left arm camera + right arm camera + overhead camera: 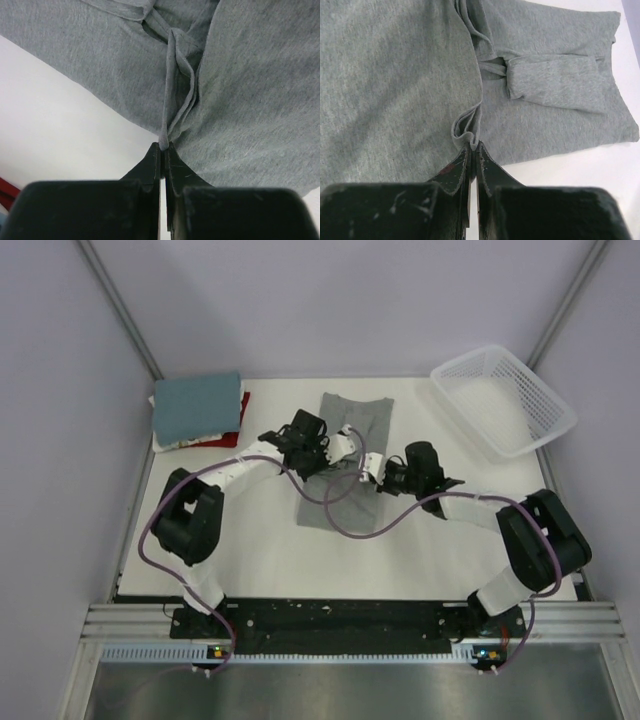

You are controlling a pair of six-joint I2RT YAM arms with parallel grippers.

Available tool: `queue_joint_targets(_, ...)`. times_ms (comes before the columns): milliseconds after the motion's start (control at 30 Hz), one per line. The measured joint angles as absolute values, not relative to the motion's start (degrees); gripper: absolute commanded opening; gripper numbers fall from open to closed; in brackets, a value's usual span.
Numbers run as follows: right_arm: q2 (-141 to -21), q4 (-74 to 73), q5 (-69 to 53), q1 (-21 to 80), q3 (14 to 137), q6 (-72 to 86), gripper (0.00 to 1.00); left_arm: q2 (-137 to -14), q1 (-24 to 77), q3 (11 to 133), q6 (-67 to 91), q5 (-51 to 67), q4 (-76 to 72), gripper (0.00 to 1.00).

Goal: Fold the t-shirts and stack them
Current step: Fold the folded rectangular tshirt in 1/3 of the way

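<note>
Far left corner of the worktop (260, 560) first, and there's the pile of folded tees. The teal-blue tee (197, 405) is on top, a whitish tee (187, 443) peeks out beneath it, and the red tee (240, 425) is at the bottom, showing along the pile's right side. Only the overhead camera gives us that pile whole.

Moving right, the heather-grey t-shirt (350, 420) lies in the middle of the worktop, well apart from the pile. It's a long strip running from the far edge toward the near one. Both arms reach in over its middle.

The left gripper (350, 445) comes in from the left. From above its fingers are too small to read, but the left wrist camera settles it. The jaws are pressed together on a raised ridge of grey cloth, the fabric puckers away from the tips, and bare white worktop shows off to the left.

Just beside it, the right gripper (370, 473) comes in from the right. Its own camera tells the same story, with the jaws nipped tight on a small loop of grey cloth. Beyond them a short sleeve (552, 82) lies folded flat onto the shirt's body, a detail lost overhead.

At the far right corner sits the white lattice basket (505, 400), set at an angle to the edges and apart from the shirt.
</note>
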State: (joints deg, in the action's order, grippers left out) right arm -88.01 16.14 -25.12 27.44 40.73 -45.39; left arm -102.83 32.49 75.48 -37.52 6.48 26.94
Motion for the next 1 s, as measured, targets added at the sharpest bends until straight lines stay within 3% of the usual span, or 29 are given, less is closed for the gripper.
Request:
queue_joint_targets(633, -96.4, 18.2, -24.7, 25.2, 45.1, -48.5, 0.0, -111.8, 31.6, 83.1, -35.6, 6.5, 29.2, 0.01)
queue_joint_targets(733, -97.1, 17.8, -24.4, 25.2, 45.5, -50.1, 0.01, -112.8, 31.5, 84.4, -35.0, 6.4, 30.3, 0.11)
queue_joint_targets(867, -98.5, 17.6, -23.6, 25.2, 46.9, -51.5, 0.11, -114.1, 31.4, 85.6, -34.3, 6.3, 31.3, 0.26)
queue_joint_targets(1000, -101.0, 18.1, -21.5, 25.1, 48.4, -52.1, 0.19, -115.2, 30.9, 86.5, -32.8, 5.5, 31.8, 0.29)
